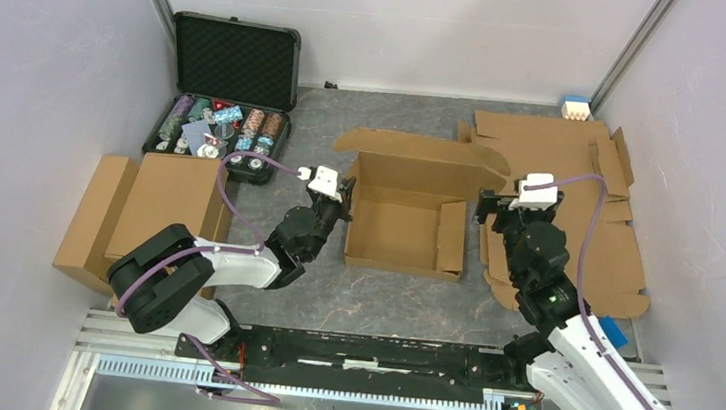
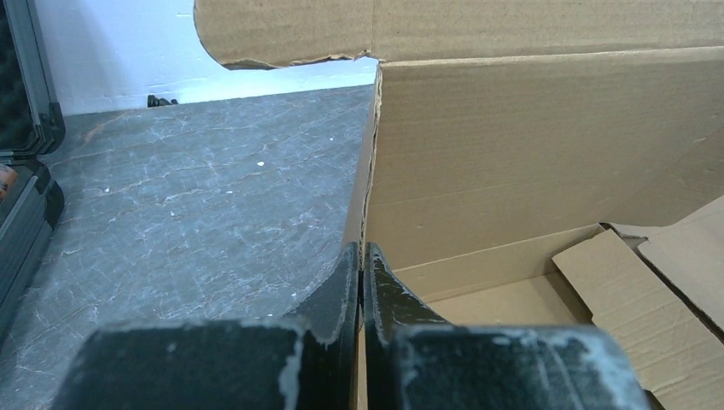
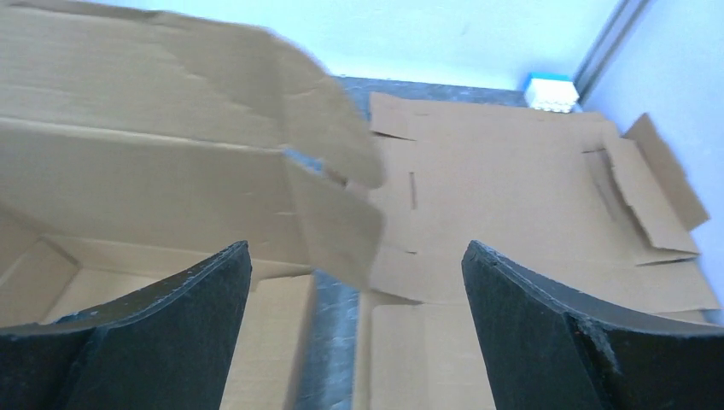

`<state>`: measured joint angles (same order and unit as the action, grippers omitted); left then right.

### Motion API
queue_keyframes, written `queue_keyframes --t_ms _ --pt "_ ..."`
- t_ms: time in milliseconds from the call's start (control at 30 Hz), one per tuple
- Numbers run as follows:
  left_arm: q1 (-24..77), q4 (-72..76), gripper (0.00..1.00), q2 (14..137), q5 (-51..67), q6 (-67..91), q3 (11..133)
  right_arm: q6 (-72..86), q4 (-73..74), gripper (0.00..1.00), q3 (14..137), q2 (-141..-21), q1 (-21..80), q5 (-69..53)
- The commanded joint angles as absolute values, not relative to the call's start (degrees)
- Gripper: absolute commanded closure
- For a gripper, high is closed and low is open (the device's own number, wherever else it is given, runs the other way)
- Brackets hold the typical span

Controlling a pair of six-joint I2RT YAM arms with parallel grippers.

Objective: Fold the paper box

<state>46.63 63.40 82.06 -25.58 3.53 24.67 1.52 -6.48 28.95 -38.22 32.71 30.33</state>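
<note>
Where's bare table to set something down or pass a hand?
Bare table: the near strip between the paper box and the arm bases, and the far patch between the poker chip case and the flat cardboard sheets. Crowded: left, with folded boxes and the left gripper pinching the box wall; right, with the sheets and the open right gripper.

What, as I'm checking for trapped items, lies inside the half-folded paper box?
Only cardboard shows in the paper box: bare floor and a side flap folded inward on the right. Anything under that flap is covered.
</note>
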Motion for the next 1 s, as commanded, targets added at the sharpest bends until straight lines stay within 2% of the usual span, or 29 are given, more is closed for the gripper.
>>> queue_keyframes --t_ms 0,100,233,400,533,600,700,800,833,900,967 --pt "47.1 60.1 0.98 81.5 -25.8 4.2 25.9 -0.2 -8.1 0.02 30.8 -40.4 21.1 13.4" --pt "47.1 59.9 0.98 81.2 -26.0 4.6 25.9 1.5 -10.0 0.02 31.8 -44.3 15.1 6.0" --pt "47.1 59.7 0.98 81.2 -25.1 5.2 26.0 1.6 -13.5 0.03 32.0 -47.9 13.0 -2.6" --pt "47.1 58.3 0.98 81.3 -24.3 5.8 26.8 1.9 -19.2 0.23 30.7 -50.3 12.9 -9.6" --pt "47.1 57.7 0.98 81.3 -24.0 5.8 27.0 6.2 -17.1 0.47 31.8 -51.8 13.0 -10.2" --pt "47.1 57.6 0.98 81.2 -23.9 5.9 27.0 7.9 -13.0 0.55 33.5 -52.8 13.0 -9.1" --pt "47.1 56.8 0.98 80.9 -23.4 6.3 27.3 12.6 -11.8 0.61 33.5 -52.8 13.0 -8.6" --pt "47.2 56.2 0.98 81.0 -23.2 6.5 27.6 16.3 -10.6 0.64 34.4 -53.4 12.9 -8.0" --pt "47.2 56.1 0.98 81.1 -23.2 6.4 27.8 16.5 -9.9 0.62 35.1 -54.0 13.0 -8.0" --pt "47.2 56.0 0.98 81.3 -23.3 6.5 27.8 15.4 -8.3 0.52 36.4 -54.7 13.1 -8.2" --pt "47.2 55.9 0.98 81.4 -23.5 6.4 27.9 13.5 -7.4 0.48 36.1 -54.6 13.2 -7.3"
